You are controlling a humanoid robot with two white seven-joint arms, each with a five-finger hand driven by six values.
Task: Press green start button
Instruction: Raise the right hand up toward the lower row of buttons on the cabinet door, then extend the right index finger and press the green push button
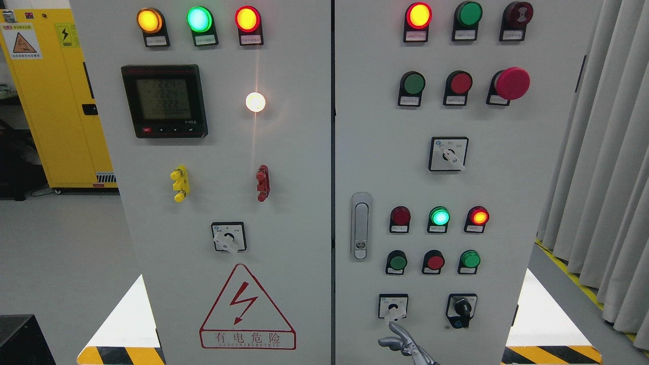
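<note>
you're facing a grey two-door control cabinet [304, 213], with a yellow safety cabinet [56, 96] off to the left, pale curtains [598, 167] on the right and striped hazard tape on the floor below.

only one hand [405, 342] shows, at the bottom edge just right of the middle, so by where its arm comes in i'd call it the right one. one finger points up toward the panel and the others sit loosely curled below; it grips nothing. the left hand is not in sight.

the task's target is not certain from here, because the right door carries several green buttons: one in the upper row [412, 83] beside a red button [460, 82], and two in the lower row, a dark one [397, 262] and a brighter one [470, 259], with a red one [435, 262] between them. the labels are too small to read, so you'll have to settle which is the start button.

the press hasn't begun; this looks like the approach. the fingertip sits just below the small rotary selector [393, 306], well short of any green button. next you need to lift the hand past that selector without nudging its knob, then push straight in on the chosen cap.

keep clear of the red neighbour, the black key switch [461, 308] to the right, and the door handle [360, 225] to the left. the red mushroom stop [511, 83] sits far up.
</note>
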